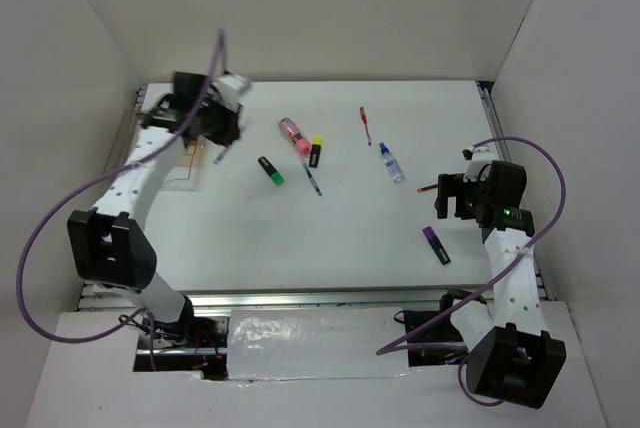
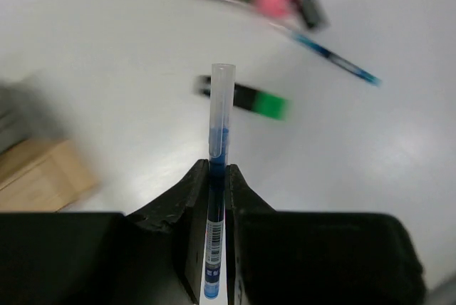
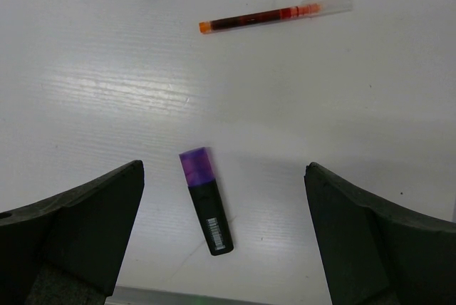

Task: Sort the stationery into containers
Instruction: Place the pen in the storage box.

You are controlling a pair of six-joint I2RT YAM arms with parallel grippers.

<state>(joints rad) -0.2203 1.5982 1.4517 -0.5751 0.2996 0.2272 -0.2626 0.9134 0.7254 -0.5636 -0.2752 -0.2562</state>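
My left gripper (image 1: 221, 144) is shut on a thin blue pen (image 2: 216, 177) with a clear cap, held above the table beside the clear box with the tan bottom (image 1: 180, 174), whose tan corner shows in the left wrist view (image 2: 39, 177). A green-ended highlighter (image 1: 271, 170), a pink tube (image 1: 292, 133), a yellow-ended highlighter (image 1: 316, 152) and another blue pen (image 1: 314, 179) lie mid-table. My right gripper (image 3: 223, 177) is open above a purple-ended highlighter (image 3: 207, 205). A red pen (image 3: 274, 15) lies just beyond it.
A blue-capped clear bottle (image 1: 392, 164) and a second red pen (image 1: 365, 125) lie at the back right of the table. White walls close in the back and both sides. A metal rail runs along the near edge (image 1: 300, 300).
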